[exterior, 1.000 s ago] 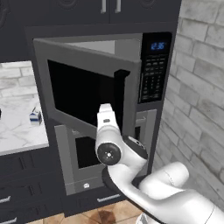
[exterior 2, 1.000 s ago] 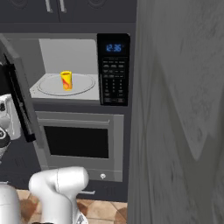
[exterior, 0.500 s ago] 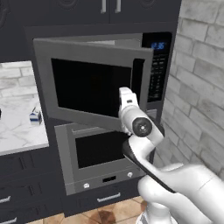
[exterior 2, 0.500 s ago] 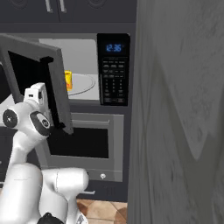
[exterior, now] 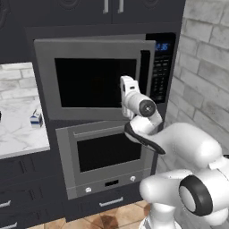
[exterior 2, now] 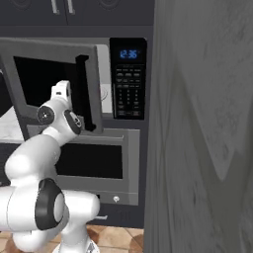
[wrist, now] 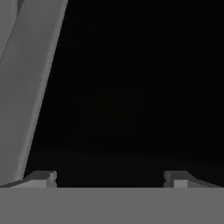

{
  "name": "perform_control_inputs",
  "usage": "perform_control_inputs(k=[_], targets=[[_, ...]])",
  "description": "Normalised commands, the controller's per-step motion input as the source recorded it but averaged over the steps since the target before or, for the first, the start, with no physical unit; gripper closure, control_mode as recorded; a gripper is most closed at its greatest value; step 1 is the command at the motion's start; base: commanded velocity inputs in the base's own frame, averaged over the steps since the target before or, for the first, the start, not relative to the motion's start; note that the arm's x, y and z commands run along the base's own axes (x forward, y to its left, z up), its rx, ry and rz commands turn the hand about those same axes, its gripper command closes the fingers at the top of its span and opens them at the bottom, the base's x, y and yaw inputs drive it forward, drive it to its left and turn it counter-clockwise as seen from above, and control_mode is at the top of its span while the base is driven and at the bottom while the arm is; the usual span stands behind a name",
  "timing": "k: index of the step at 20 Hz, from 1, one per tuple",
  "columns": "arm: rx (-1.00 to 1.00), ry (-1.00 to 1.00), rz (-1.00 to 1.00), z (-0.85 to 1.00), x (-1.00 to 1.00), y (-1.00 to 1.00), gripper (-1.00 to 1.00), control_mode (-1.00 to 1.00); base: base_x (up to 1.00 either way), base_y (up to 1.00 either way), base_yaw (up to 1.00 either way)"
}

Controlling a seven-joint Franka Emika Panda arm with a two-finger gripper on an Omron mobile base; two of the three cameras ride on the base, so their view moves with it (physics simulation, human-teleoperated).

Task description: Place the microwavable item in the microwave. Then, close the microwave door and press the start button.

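Microwave door [exterior: 96,80] nearly shut, a narrow gap left on the keypad side; in the right base view it stands a little ajar, with a sliver of the white turntable [exterior 2: 105,92] visible behind its edge. Hand [wrist: 109,177] against the dark glass of the door, fingertips [wrist: 43,178] spread wide apart, gripping nothing. Cup not in sight; judged to be inside the microwave [exterior 2: 106,79], behind the door. Keypad [exterior 2: 127,94] with blue display just right of the door, untouched. Step in hand looks like the final push to latch. To do it well: keep contact flat on the door near the handle [exterior 2: 82,91] side, far from the hinge, press straight in until the gap closes. Avoid sliding across the glass. Then draw back and move right to the keypad's start button. Small carton [exterior: 36,119] on the table [exterior: 20,134] at left, not involved.
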Motion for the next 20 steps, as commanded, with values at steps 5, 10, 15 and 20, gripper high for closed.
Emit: perform_control_inputs(k=[5,10,15,20], targets=[[0.00,0.13,0.00,0.19,0.58,0.00,-1.00,-1.00,0.00,0.00,0.00],[0.00,0.13,0.00,0.23,0.45,0.00,-1.00,-1.00,0.00,0.00,0.00],[0.00,0.16,0.00,0.27,0.33,0.00,-1.00,-1.00,0.00,0.00,0.00],[0.00,0.20,0.00,0.21,0.32,0.00,-1.00,-1.00,0.00,0.00,0.00]])
